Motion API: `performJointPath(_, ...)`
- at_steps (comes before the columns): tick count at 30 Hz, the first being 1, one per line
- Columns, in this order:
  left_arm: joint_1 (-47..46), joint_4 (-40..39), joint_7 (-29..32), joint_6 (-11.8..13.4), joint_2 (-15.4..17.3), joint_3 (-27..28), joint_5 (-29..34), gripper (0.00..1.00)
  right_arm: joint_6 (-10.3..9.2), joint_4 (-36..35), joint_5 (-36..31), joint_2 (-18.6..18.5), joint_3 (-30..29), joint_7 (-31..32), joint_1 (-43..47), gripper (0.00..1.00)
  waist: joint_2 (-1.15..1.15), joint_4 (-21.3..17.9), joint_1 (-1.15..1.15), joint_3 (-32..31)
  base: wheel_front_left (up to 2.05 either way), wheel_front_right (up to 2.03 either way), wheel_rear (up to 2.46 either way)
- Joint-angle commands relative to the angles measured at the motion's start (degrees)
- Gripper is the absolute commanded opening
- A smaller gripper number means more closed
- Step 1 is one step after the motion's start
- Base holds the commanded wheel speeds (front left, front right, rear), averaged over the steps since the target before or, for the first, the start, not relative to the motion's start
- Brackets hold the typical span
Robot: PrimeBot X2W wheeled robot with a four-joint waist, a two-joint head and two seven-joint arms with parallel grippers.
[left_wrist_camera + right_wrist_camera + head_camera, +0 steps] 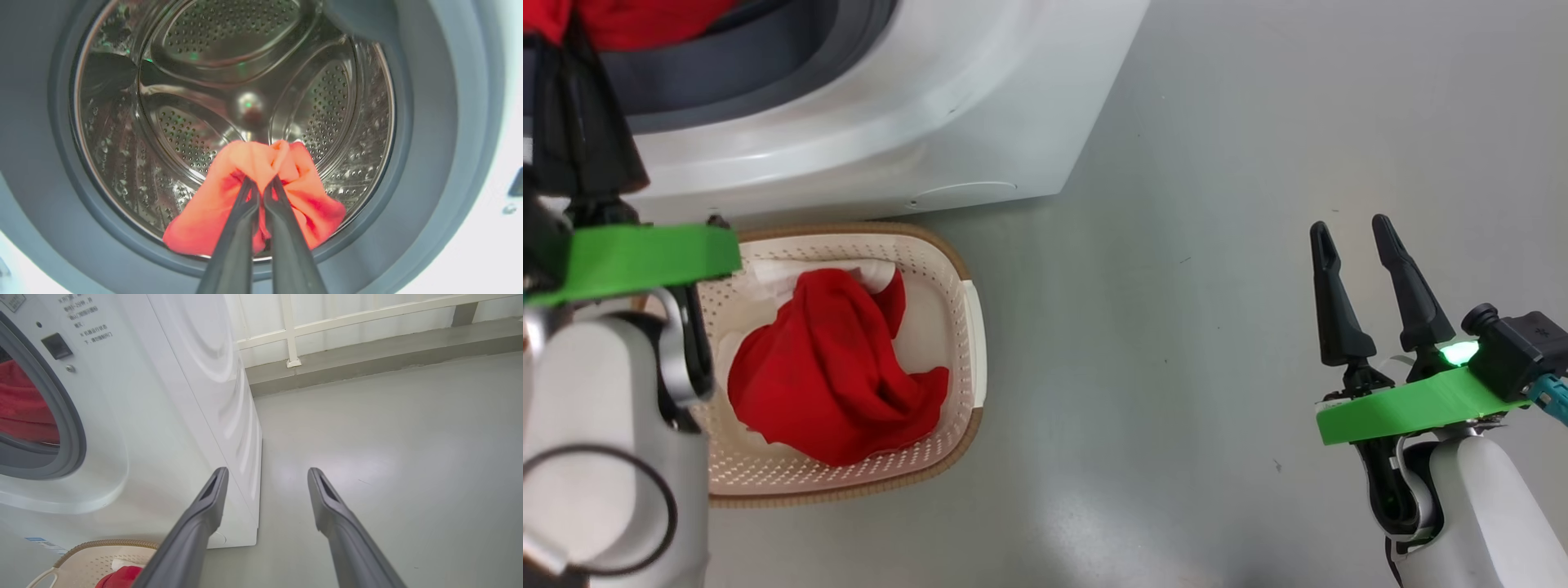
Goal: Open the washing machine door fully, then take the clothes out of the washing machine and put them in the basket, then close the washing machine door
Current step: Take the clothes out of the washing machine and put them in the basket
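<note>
Two tools, left tool (261, 182) clamped on clothes (229, 163), right tool (266, 470) spread, glossy grey floor (388, 437)

1. The left tool (261, 185) has its tips buried in folds of the red cloth (204, 220), so I can't see them.
2. The basket (968, 327) has its left side hidden behind the left forearm (605, 457), and a red garment (825, 376) covers most of the inside.
3. The washing machine (890, 122) runs off the head view's top edge.
4. The printed text (86, 322) on its front is partly readable.
</note>
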Motion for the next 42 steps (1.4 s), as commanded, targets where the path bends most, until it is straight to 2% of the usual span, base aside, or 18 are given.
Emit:
performJointPath(1, 2.29, -4.17, -0.44, -0.37, 1.28, 2.15, 0.54, 0.00, 0.37, -1.39, -0.51, 0.06, 1.12, -0.36, 1.82, 1.00, 0.00, 0.29, 0.00, -0.18, 0.00, 0.00, 0.00)
performJointPath(10, 9.41, -17.85, -0.44, -1.63, -0.89, 3.94, 2.02, 0.00, 0.37, -1.42, -0.97, 0.06, 1.09, -0.36, 2.24, 1.00, 0.00, 0.92, 0.00, -0.52, 0.00, 0.00, 0.00)
performJointPath(20, 13.66, -27.33, -0.44, -1.13, -2.55, 3.72, 2.66, 0.00, 0.37, -1.49, -1.06, 0.06, 1.45, -0.36, 1.92, 1.00, 0.00, 1.11, 0.00, -0.10, 0.00, 0.00, 0.00)
performJointPath(29, 18.08, -22.27, -0.45, -0.88, -3.10, 2.93, 1.47, 0.00, 0.37, -1.43, -0.81, 0.06, 1.47, -0.36, 1.37, 1.00, 0.00, 0.75, 0.00, 0.87, 0.00, 0.00, 0.00)
performJointPath(35, 20.17, -15.08, -0.45, -0.88, -3.19, 2.15, -0.14, 0.00, 0.37, -1.70, -0.46, 0.06, 1.58, -0.36, 0.67, 1.00, 0.00, 0.42, 0.00, 2.47, 0.00, 0.00, 0.00)
performJointPath(42, 19.28, -4.54, -0.45, -2.46, -3.20, 2.09, -0.31, 0.00, 0.37, -2.02, -0.28, 0.06, 1.43, -0.36, -0.41, 1.00, 0.00, -0.13, 0.00, 5.02, 0.00, 0.00, 0.00)
